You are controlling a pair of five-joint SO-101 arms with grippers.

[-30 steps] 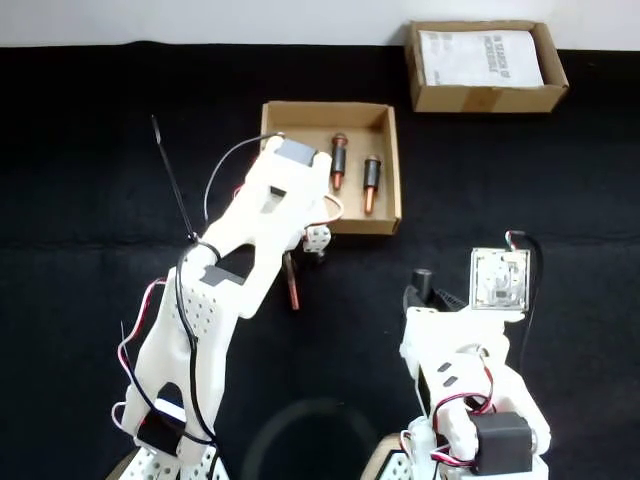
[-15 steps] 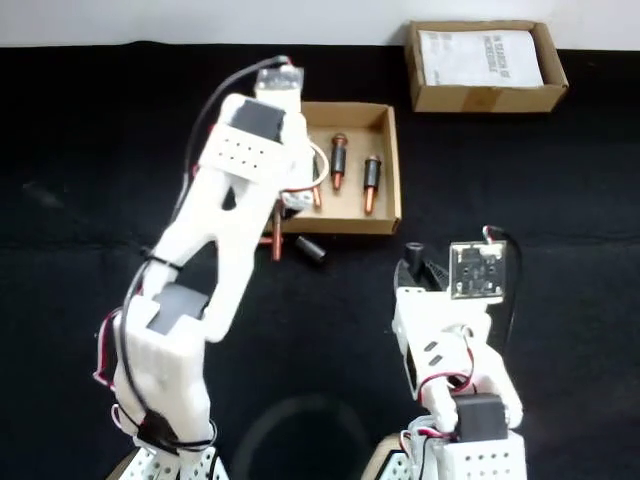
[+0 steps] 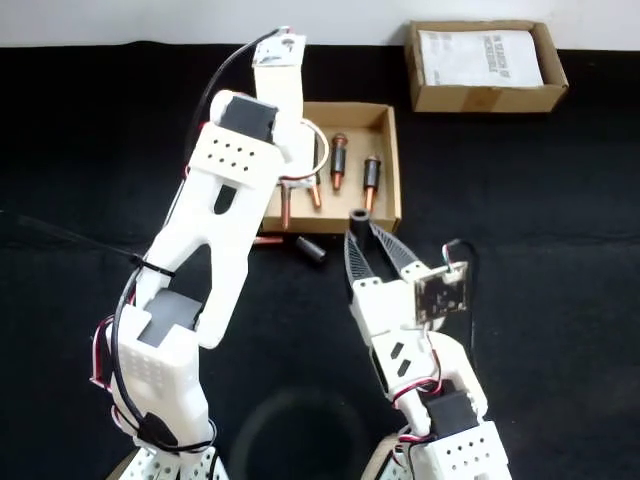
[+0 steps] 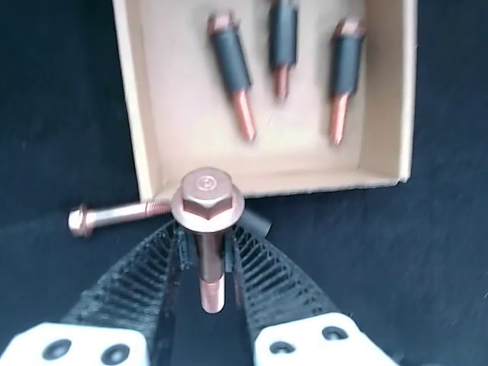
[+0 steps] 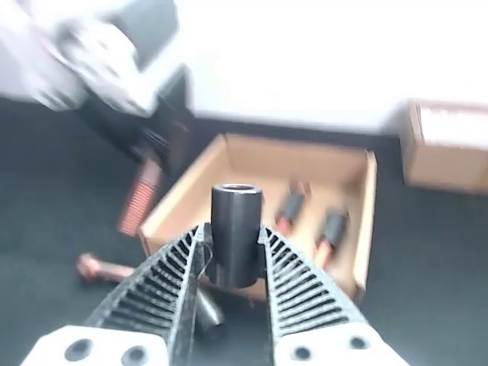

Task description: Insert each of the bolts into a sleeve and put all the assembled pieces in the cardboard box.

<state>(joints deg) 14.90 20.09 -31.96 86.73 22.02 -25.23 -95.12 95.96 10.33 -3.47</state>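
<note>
Beside box (image 3: 396, 195), right claw (image 3: 362, 231) advanced, seemingly tilted

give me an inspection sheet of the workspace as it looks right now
surface: black table
job's things: box holds three assembled pieces; loose bolt and loose sleeve lie on the table by its near wall
clutter: second box with a paper sheet in it, at the far edge
grippers: left gripper shut on a bolt; right gripper shut on a sleeve
cables: wires run along both arms
surroundings: white wall behind the table
</note>
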